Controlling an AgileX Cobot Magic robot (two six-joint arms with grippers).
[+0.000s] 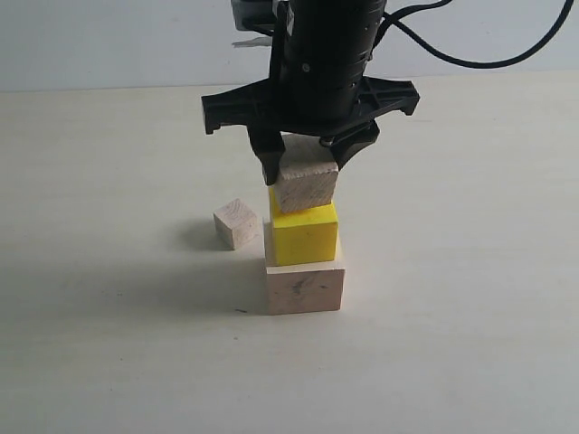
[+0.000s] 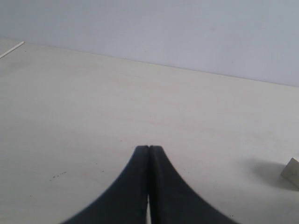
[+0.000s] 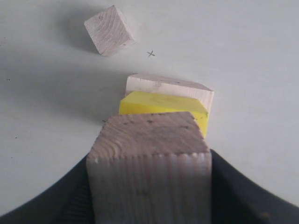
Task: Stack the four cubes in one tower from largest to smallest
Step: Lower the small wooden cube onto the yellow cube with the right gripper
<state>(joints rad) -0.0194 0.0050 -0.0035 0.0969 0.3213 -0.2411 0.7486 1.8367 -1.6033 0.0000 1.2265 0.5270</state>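
Observation:
The large pale wood cube (image 1: 304, 288) rests on the table with the yellow cube (image 1: 305, 233) on top of it. My right gripper (image 1: 303, 167) is shut on the medium wood cube (image 1: 306, 184), which sits tilted at the yellow cube's top; touching or just above, I cannot tell. From the right wrist, the medium cube (image 3: 149, 163) fills the space between the fingers, above the yellow cube (image 3: 161, 106) and the large cube (image 3: 168, 87). The small wood cube (image 1: 237, 222) (image 3: 109, 31) lies on the table left of the tower. My left gripper (image 2: 149, 149) is shut and empty.
The pale tabletop (image 1: 470, 271) runs back to a light wall. A cube corner (image 2: 292, 171) shows at the edge of the left wrist view. A small pencil cross (image 3: 150, 53) marks the table near the small cube.

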